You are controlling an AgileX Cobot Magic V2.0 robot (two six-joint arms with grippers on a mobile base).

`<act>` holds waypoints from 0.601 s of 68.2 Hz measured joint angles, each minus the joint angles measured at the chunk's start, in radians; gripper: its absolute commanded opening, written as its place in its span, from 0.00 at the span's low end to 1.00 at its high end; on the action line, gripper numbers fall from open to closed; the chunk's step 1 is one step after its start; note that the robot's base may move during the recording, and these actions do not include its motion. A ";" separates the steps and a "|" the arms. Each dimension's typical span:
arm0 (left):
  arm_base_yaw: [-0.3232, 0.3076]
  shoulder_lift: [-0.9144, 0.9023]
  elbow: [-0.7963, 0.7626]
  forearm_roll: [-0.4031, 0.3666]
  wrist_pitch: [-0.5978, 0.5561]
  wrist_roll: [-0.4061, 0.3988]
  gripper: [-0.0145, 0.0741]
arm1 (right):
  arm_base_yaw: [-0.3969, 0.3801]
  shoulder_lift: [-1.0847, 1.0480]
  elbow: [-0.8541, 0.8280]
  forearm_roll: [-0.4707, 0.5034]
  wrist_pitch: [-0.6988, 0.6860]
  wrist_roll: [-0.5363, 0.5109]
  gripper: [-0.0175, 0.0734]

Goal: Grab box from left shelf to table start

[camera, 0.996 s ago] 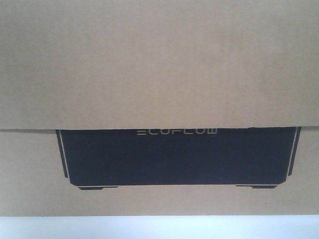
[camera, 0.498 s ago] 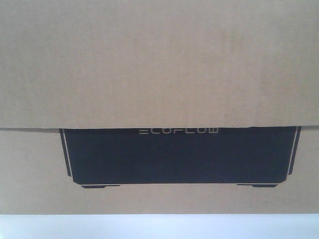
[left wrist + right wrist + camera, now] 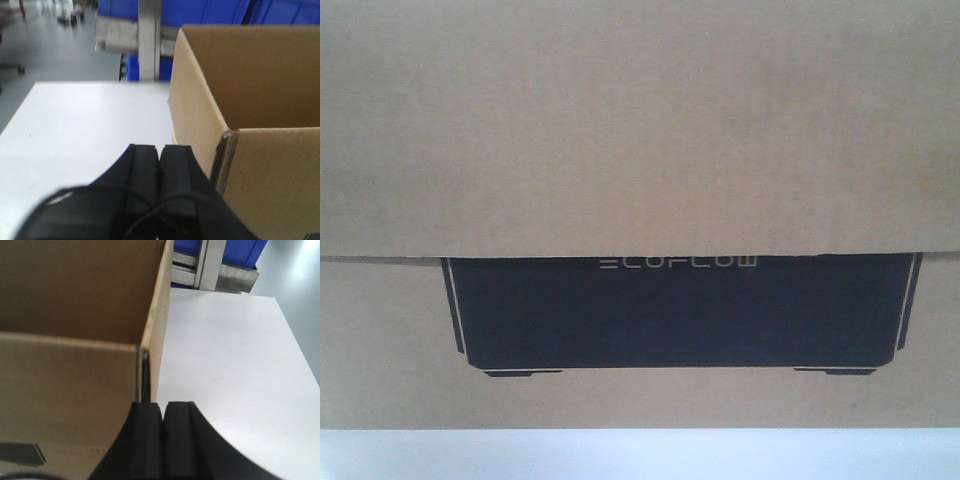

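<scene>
Box (image 3: pixel 640 130) fills my front view, its base on the white table (image 3: pixel 85 120), open top at three o'clock of my left claw (image 3: pixel 159 155) and nine o'clock of my right claw (image 3: pixel 163 412), both pressed together, gripping nothing, so I'd press both sidewalls evenly.

Box (image 3: pixel 640 130) fills nearly the whole front-facing view: brown corrugated cardboard, upper flap edge running level across, overlapping the top of a black printed panel (image 3: pixel 680 315) with pale "ECOFLOW" lettering just under that edge. Panel has thin pale side lines and two small feet at its base. White surface (image 3: pixel 640 455) strip shows below the box.
</scene>
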 measured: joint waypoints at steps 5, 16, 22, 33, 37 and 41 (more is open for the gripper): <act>0.000 -0.069 0.066 0.002 -0.074 0.000 0.05 | 0.000 -0.098 0.065 0.000 -0.009 0.000 0.25; 0.000 -0.148 0.172 0.004 -0.163 0.000 0.05 | 0.000 -0.241 0.143 0.000 -0.054 0.000 0.25; 0.000 -0.157 0.194 0.006 -0.176 0.000 0.05 | 0.000 -0.263 0.152 0.000 -0.068 0.000 0.25; 0.000 -0.157 0.218 0.006 -0.183 0.000 0.05 | 0.000 -0.267 0.155 0.000 -0.074 -0.002 0.25; 0.000 -0.157 0.221 0.006 -0.183 0.000 0.05 | 0.000 -0.267 0.155 0.000 -0.076 -0.001 0.25; 0.000 -0.157 0.222 0.006 -0.183 0.000 0.05 | 0.000 -0.267 0.155 0.000 -0.076 -0.001 0.25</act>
